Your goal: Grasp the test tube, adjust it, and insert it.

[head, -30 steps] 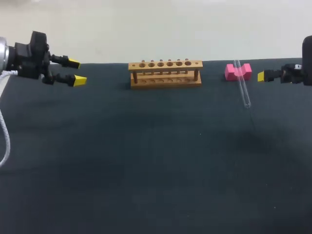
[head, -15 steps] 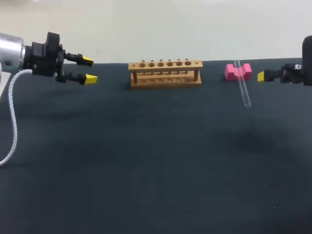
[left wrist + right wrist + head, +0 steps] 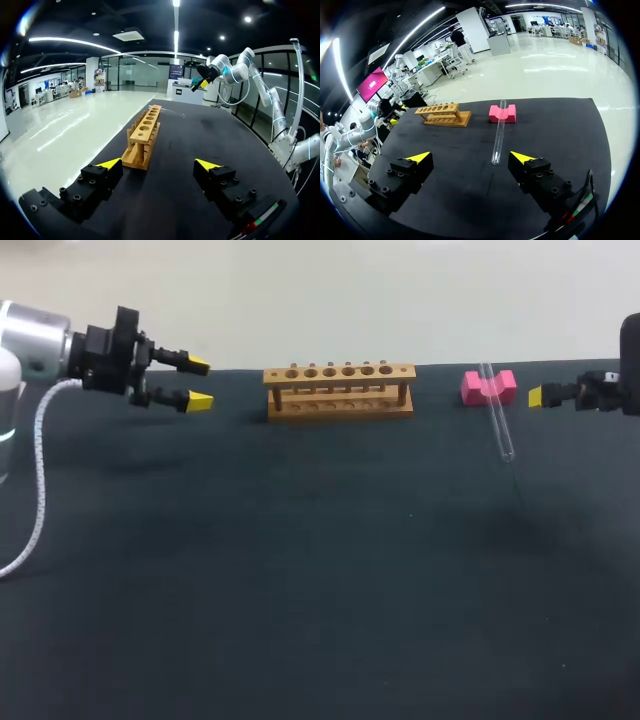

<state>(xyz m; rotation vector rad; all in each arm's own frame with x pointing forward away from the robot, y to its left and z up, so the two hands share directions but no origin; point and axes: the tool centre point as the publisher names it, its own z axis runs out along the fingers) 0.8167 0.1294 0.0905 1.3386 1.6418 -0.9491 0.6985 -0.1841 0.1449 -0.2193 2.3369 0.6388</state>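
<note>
Holding nothing, with left gripper and right gripper both spread wide, could easily bump the test tube, leaning on the pink block right of the rack with its lower end on the table, and roll it away, or pinch it off-centre.

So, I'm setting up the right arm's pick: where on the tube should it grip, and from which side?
Probably the bare stretch of the tube between the pink block and its end on the table, pinched across from above. The block props one end, so that stretch seems lifted off the table; the open right gripper is nearest.
</note>
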